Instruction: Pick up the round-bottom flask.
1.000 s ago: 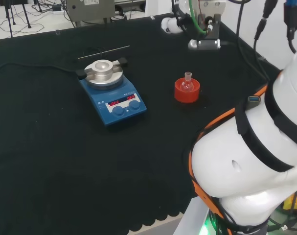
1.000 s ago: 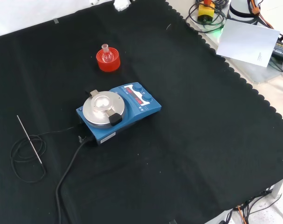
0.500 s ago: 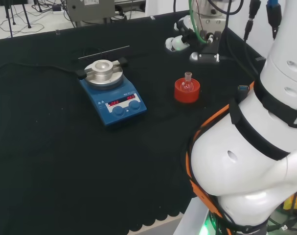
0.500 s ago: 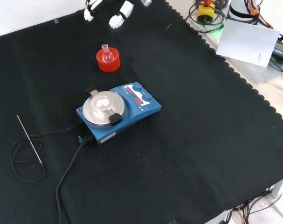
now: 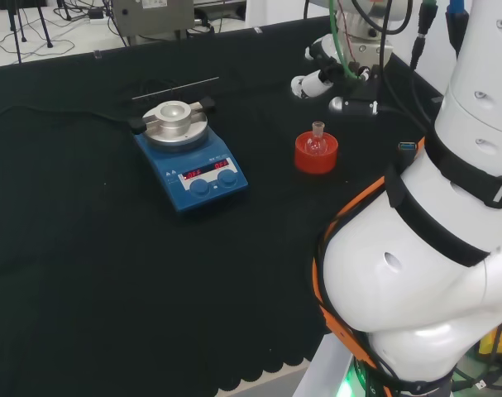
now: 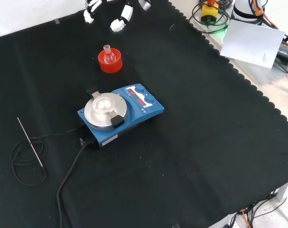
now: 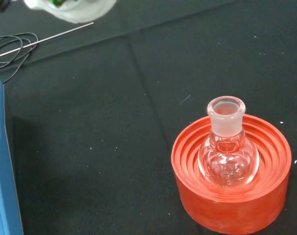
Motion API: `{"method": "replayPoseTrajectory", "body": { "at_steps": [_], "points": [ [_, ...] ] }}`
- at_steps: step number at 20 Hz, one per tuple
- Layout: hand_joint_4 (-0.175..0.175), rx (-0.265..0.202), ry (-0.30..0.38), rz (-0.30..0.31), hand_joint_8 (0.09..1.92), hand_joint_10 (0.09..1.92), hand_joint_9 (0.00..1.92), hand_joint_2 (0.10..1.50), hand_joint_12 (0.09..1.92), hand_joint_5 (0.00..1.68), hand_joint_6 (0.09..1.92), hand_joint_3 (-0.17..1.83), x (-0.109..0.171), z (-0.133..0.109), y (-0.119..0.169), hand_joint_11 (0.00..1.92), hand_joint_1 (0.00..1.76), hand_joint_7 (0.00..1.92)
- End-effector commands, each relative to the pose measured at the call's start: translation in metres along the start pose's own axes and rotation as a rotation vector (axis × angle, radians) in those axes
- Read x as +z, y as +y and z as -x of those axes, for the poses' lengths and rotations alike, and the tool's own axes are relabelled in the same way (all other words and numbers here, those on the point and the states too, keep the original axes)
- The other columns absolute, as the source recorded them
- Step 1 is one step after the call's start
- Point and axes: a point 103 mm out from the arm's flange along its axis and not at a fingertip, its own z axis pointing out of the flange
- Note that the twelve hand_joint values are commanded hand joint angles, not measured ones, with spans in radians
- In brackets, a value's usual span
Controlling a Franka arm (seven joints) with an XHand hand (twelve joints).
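The hand (image 6: 119,14) had come closer to the round-bottom flask (image 6: 107,55) since a moment earlier, fingers spread and holding nothing. The flask stood upright in its red ribbed stand (image 6: 110,62), beyond the blue hotplate (image 6: 120,113) in the front view.

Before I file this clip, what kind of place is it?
Likely a chemistry lab bench: a small round-bottom flask on a red ribbed stand, and a blue hotplate stirrer on black cloth.
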Motion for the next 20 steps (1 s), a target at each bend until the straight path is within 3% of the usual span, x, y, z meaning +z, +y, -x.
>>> {"method": "replayPoseTrajectory", "body": {
  "at_steps": [1,20],
  "points": [
    [-0.028,0.055,0.076,-0.070,0.61,0.66,0.44,0.66,1.37,0.54,0.09,0.66,0.065,0.018,0.000,0.03,0.78,0.28],
    [-0.031,0.099,0.112,-0.112,0.61,0.66,0.41,0.62,1.38,0.56,0.09,0.68,0.106,0.044,0.009,0.02,0.79,0.24]
  ]
}}
